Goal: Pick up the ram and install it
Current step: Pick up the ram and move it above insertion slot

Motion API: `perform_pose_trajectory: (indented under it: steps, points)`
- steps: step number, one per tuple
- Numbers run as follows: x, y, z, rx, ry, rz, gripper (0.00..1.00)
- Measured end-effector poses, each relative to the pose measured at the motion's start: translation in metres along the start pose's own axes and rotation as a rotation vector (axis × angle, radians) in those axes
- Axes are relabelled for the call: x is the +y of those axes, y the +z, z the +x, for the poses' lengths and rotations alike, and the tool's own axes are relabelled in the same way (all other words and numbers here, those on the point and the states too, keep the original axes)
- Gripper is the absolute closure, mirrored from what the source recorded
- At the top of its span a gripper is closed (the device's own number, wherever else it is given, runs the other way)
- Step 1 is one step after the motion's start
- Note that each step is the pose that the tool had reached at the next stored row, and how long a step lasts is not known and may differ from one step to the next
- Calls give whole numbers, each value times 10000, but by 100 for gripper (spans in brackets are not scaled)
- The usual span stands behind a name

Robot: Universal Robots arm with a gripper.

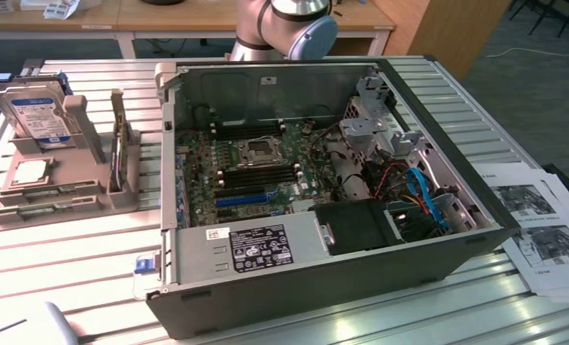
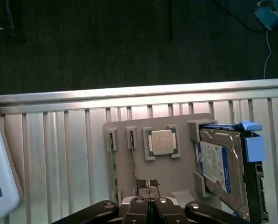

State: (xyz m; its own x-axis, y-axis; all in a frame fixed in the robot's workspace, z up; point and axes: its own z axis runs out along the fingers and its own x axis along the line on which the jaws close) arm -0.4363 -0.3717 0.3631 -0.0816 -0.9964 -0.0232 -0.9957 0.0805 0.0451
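Note:
Two green ram sticks stand on edge in slots of a grey holder (image 2: 176, 175), one (image 2: 113, 163) beside the other (image 2: 133, 156). In the exterior view the holder (image 1: 64, 190) sits on the table at the left of the open computer case (image 1: 313, 287), with the ram (image 1: 43, 210) at its near end. My gripper (image 2: 147, 183) hangs above the holder's edge, close to the second stick. Its two dark fingertips (image 2: 140, 183) are pressed together with nothing between them. Black memory slots (image 1: 265, 173) lie beside the processor socket (image 1: 259, 150) on the motherboard.
The holder also carries a hard drive (image 2: 218, 163) and a processor chip (image 2: 161, 142). A blue expansion slot (image 1: 241, 200), cables (image 1: 421, 195) and a drive cage (image 1: 366, 129) crowd the case. Papers (image 1: 539, 230) lie at the exterior view's right. The slatted table's edge (image 2: 139, 91) meets dark floor.

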Motion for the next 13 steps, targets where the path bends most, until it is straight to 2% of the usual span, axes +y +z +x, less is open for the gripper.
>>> perform_pose_trajectory:
  steps: [9, 13]
  points:
    - [0, 0, 0, 49, -1090, -25, 90]
    - [0, 0, 0, 51, -1119, -26, 90]
